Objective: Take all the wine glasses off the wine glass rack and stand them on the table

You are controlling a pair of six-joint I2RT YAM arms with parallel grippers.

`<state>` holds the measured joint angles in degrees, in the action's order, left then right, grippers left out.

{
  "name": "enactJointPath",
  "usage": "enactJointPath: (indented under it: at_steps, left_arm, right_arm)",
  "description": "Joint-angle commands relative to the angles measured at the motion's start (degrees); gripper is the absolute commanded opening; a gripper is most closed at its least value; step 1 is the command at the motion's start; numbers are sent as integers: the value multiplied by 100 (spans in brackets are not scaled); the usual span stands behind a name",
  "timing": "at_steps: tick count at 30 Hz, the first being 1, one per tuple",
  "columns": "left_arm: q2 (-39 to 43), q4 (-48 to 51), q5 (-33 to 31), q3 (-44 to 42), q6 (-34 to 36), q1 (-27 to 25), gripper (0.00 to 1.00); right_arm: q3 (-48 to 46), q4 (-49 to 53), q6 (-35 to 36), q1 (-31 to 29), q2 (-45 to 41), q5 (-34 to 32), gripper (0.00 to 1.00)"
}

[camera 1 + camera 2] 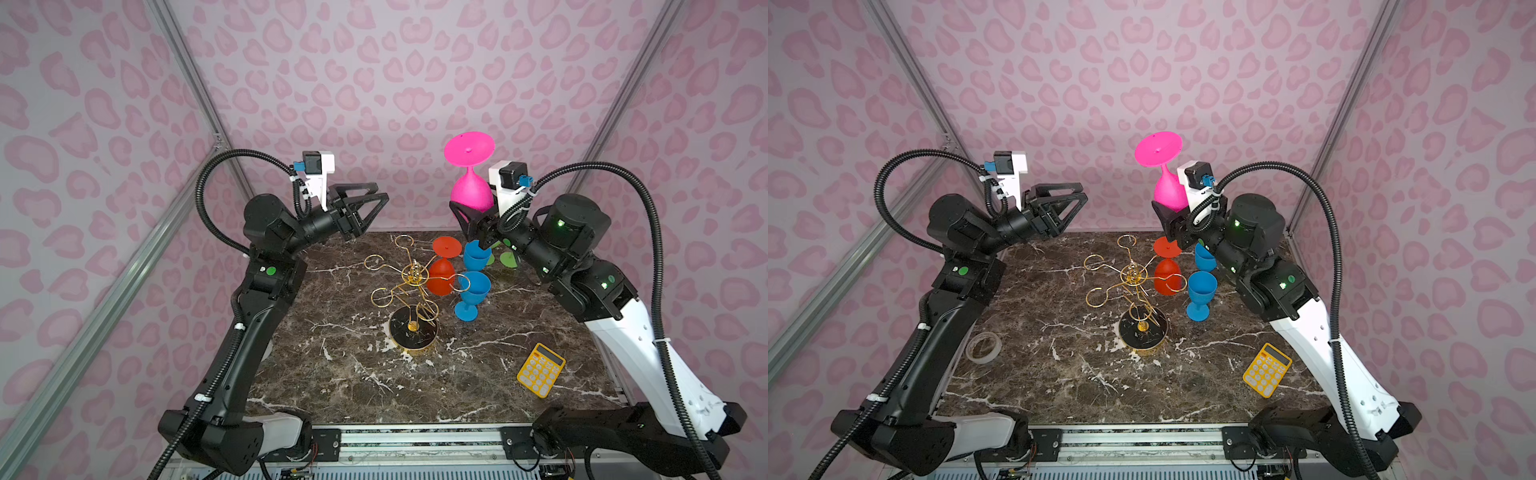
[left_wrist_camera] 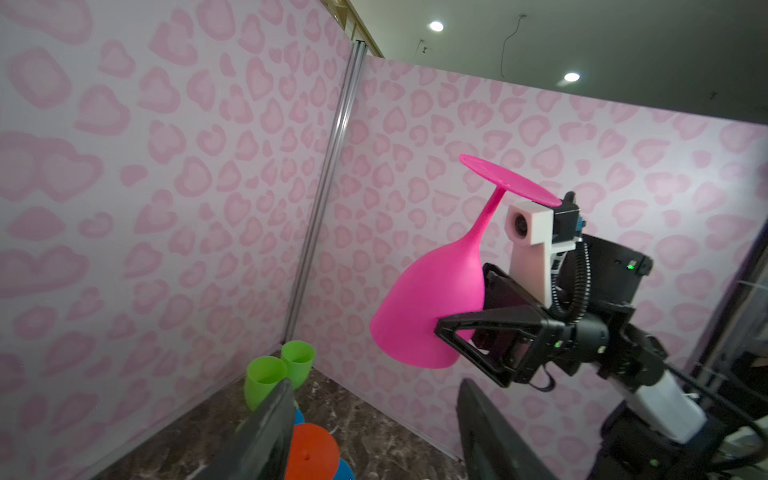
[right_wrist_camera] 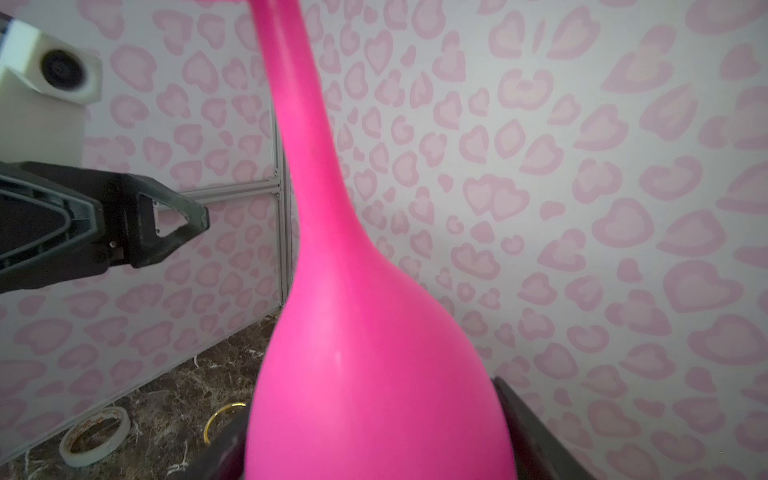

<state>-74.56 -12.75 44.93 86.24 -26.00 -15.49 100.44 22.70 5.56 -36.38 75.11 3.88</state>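
Right hand pinches the inverted pink glass by its bowl, high and clear of the rack. Left hand is spread and empty. The tapered bowl may slip free and drop onto the bench.

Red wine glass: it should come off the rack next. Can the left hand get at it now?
Probably yes. The left hand is open and empty; the red wine glass hangs on the rack's far side, so the hand must reach over its empty loops.

Pink heart-print walls enclose a dark marble tabletop.
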Motion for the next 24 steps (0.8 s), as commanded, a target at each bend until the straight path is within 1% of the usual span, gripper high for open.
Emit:
enactJointPath:
  at_steps: [1, 3, 6, 9, 12, 15, 21, 24]
  left_arm:
    - [97, -197, -823, -301, 2302, -28, 60]
    - [114, -302, -840, -422, 3275, -57, 57]
    - [39, -193, -825, -384, 4378, -101, 53]
    - [45, -348, -734, -514, 5220, -130, 51]
    - [39, -330, -548, -572, 5865, -199, 50]
    - [-20, -212, -389, -564, 6277, -242, 49]
    - [-171, -198, -100, -539, 6477, -292, 47]
    - [-259, -200, -209, -503, 6580, -316, 46]
  right_arm:
    - [288, 1161, -117, -8, 259, -120, 69]
    - [473, 1427, -91, -6, 449, -124, 69]
    - [772, 1816, -67, -11, 750, -124, 69]
    - [1025, 2110, -63, -2, 998, -43, 69]
    - [1152, 2243, -84, -1, 1158, 74, 69]
    - [1210, 2294, -107, -16, 1265, 261, 69]
    - [1278, 2392, -117, -158, 1454, 336, 69]
    - [1349, 2429, -109, -301, 1554, 359, 69]
